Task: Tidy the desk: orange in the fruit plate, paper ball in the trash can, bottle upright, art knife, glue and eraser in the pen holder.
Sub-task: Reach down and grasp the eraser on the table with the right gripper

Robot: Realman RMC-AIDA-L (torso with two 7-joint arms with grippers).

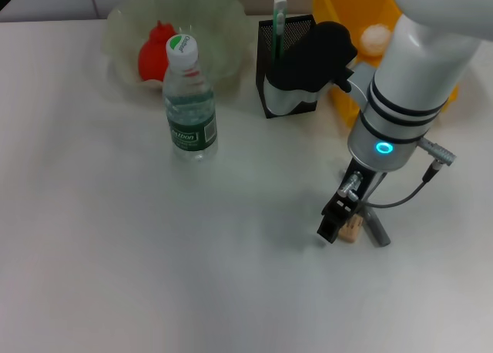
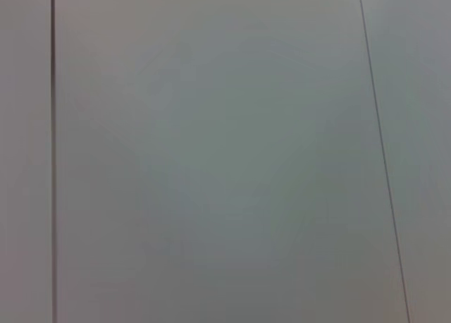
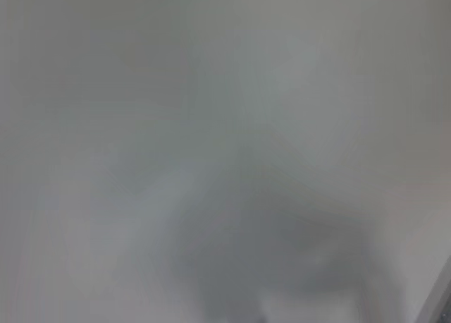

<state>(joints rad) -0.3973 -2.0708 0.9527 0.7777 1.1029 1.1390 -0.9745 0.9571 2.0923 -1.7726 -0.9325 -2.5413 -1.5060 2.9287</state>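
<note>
The right gripper (image 1: 344, 218) stands over the eraser (image 1: 353, 231) and covers part of it, so whether its fingers touch the block cannot be told; the glue (image 1: 377, 230) just beside it is partly hidden under the wrist cable. Beyond the gripper, the arm covers much of the trash can (image 1: 347, 14) and part of the pen holder (image 1: 286, 64), and the bottle (image 1: 188, 99) screens part of the orange (image 1: 152, 54). The right wrist view is only a grey blur, and the left wrist view shows only a pale panel, with the left gripper out of sight.
</note>
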